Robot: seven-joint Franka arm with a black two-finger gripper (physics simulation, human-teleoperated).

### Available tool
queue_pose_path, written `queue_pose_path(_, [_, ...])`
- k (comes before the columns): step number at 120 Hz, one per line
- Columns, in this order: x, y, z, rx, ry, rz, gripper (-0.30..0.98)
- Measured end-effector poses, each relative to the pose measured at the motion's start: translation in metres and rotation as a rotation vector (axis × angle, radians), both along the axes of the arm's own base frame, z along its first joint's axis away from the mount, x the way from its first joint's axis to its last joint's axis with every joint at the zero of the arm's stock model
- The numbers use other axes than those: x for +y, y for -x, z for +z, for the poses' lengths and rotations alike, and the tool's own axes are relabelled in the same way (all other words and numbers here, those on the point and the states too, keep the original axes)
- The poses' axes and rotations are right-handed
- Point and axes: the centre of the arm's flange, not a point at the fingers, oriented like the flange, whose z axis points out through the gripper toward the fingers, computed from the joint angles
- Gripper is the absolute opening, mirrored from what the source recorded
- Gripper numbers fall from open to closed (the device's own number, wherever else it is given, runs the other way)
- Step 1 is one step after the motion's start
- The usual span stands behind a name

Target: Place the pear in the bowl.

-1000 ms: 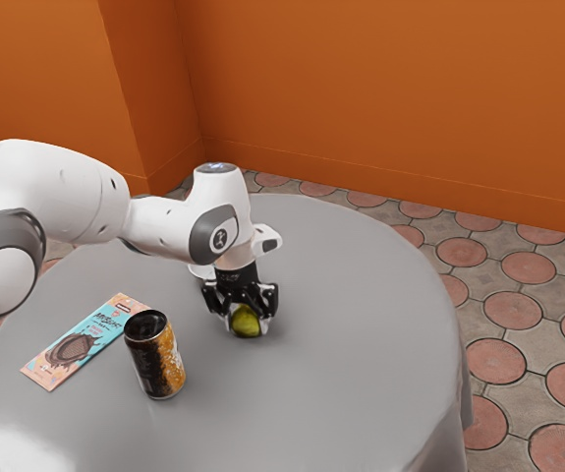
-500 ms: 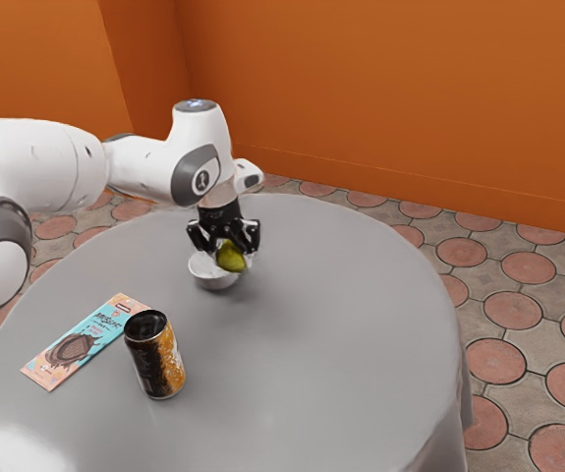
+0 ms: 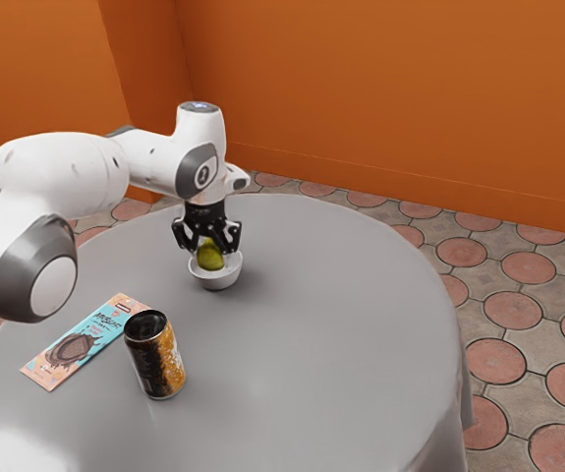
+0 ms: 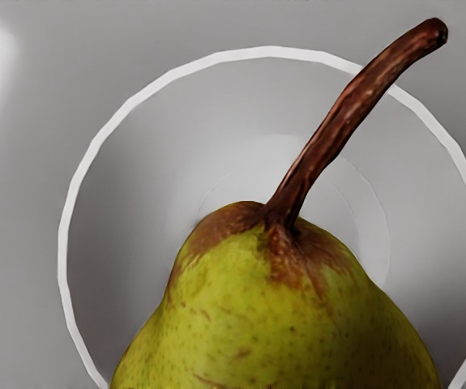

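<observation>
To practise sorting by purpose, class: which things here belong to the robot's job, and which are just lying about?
Part of the job:
pear, held in the pincer
white bowl, beneath the pear

Just lying about:
black-and-gold can, upright
flat printed packet

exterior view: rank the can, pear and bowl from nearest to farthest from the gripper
1. Pear: between the gripper's fingers
2. Bowl: just under the pear
3. Can: well away, toward the exterior view's left and nearer the camera
</observation>
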Motion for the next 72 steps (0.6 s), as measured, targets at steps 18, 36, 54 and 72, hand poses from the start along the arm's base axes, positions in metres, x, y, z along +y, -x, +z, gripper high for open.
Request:
queue_pose_path(18, [0.003, -0.003, 0.004, -0.003, 0.002, -0.007, 0.19])
queue_pose_path(36, [0.005, -0.004, 0.006, -0.003, 0.020, -0.021, 0.44])
queue_pose_path(54, [0.008, -0.004, 0.008, -0.003, 0.031, -0.034, 0.56])
queue_pose_path(72, [-0.007, 0.009, 0.118, -0.100, 0.038, -0.109, 0.63])
